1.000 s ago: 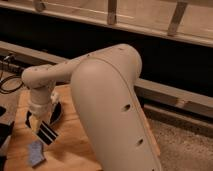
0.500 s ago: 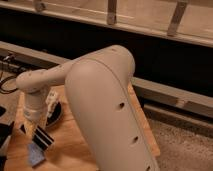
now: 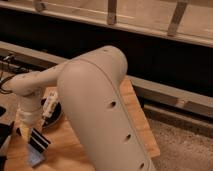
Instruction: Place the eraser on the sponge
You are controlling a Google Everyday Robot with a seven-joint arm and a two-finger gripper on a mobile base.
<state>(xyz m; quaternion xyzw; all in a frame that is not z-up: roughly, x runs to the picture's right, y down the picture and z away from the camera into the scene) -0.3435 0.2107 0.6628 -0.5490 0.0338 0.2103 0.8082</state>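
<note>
Gripper [image 3: 28, 134] is at the near left, pointing down from the white wrist, well above the wooden table [image 3: 136, 124]. It is clamped on the eraser [image 3: 40, 142], a black block with pale stripes that sticks out tilted from the gripper tip, towards the right. The sponge [image 3: 34, 159], a small flat blue-grey pad, lies on the table at the near-left edge, directly under the eraser. Eraser's lower end is above or touching the sponge, can't tell which. The black bowl [image 3: 54, 114] sits on the table just behind and to the right of the gripper, partly hidden by the arm. The big white arm [image 3: 102, 107] fills the centre, with the elbow housing covering most of the table. A dark object [image 3: 4, 133] is at the left edge beside the gripper, unclear what. Cables [image 3: 7, 61] are at the far left. Speckled floor [image 3: 186, 146] is to the right of the table, and a dark wall with a pale rail [image 3: 150, 25] runs along the far side.
</note>
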